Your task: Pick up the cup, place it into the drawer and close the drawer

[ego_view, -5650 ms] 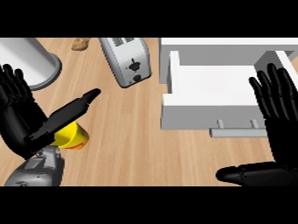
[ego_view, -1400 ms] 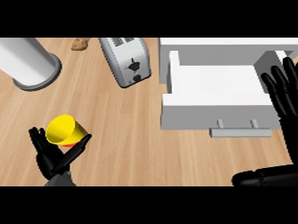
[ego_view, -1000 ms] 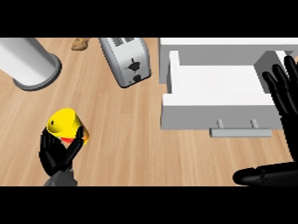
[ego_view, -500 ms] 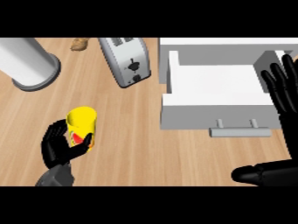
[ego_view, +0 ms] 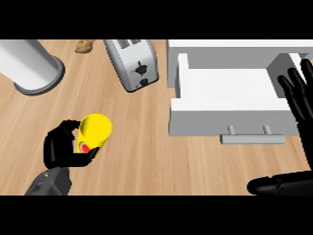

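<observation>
I look steeply down on a light wooden counter [ego_view: 186, 170]. A white cylinder [ego_view: 25, 64] stands at upper left, a silver toaster [ego_view: 133, 63] near the top middle, a small brown item [ego_view: 85, 46] between them.

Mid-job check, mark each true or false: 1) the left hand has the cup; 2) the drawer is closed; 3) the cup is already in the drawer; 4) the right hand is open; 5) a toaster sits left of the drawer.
1) True: the left hand curls its fingers round the yellow cup.
2) False: the drawer is pulled open.
3) False: the cup is over the counter, left of the drawer.
4) True: the right hand is open by the drawer's right side.
5) True: the toaster stands there.
</observation>
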Robot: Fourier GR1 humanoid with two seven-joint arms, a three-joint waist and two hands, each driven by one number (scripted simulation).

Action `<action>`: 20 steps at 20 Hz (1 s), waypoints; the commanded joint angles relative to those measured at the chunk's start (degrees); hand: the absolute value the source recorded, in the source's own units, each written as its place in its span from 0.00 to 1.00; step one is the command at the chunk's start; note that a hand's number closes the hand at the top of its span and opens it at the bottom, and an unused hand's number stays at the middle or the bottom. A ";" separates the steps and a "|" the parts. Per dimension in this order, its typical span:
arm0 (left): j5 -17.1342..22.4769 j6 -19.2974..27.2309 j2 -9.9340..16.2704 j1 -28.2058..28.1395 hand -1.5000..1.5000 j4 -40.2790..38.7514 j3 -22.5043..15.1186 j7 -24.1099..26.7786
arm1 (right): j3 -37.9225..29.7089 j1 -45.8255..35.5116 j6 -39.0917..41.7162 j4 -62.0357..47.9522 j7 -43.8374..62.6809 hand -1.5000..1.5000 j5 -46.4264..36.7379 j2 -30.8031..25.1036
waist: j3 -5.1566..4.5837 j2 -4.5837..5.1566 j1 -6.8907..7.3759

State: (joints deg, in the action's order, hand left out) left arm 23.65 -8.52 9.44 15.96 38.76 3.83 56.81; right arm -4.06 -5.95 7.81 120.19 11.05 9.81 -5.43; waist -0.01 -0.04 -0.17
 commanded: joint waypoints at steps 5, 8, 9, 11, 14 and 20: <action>-1.42 -0.53 0.70 -1.66 1.00 20.11 -6.27 -10.79 | 2.33 2.42 -0.52 1.33 0.81 0.00 -2.56 0.82 | 0.09 -0.31 0.81; -1.83 0.52 -0.30 -1.34 1.00 25.22 -7.60 -14.23 | 2.09 3.92 -0.85 3.25 0.00 0.00 -2.02 1.63 | 0.06 -0.18 0.33; -0.43 -1.01 1.67 -0.12 1.00 26.44 -6.57 -17.50 | 1.59 0.91 -0.77 -0.97 -0.76 0.00 -1.98 1.42 | 0.05 -0.09 0.48; -0.86 2.58 -1.61 -1.79 1.00 33.00 -8.70 -20.41 | -2.04 2.44 1.19 0.61 -0.46 0.00 1.43 -0.87 | 0.06 -0.14 0.43; 1.05 5.40 -0.68 1.07 1.00 40.70 -8.63 -29.86 | 1.52 5.44 0.71 3.71 -0.69 0.00 -0.03 1.48 | 0.07 -0.25 0.39; -2.05 14.74 -3.52 9.19 1.00 45.88 -9.04 -38.45 | -1.03 4.12 0.53 1.92 -0.36 0.00 0.35 0.07 | 0.05 -0.15 -0.02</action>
State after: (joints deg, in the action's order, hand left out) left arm 23.19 0.45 6.96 21.33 78.94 -4.42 24.89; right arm -4.66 -4.43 8.02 120.22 10.72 9.71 -5.34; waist 0.02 -0.13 0.04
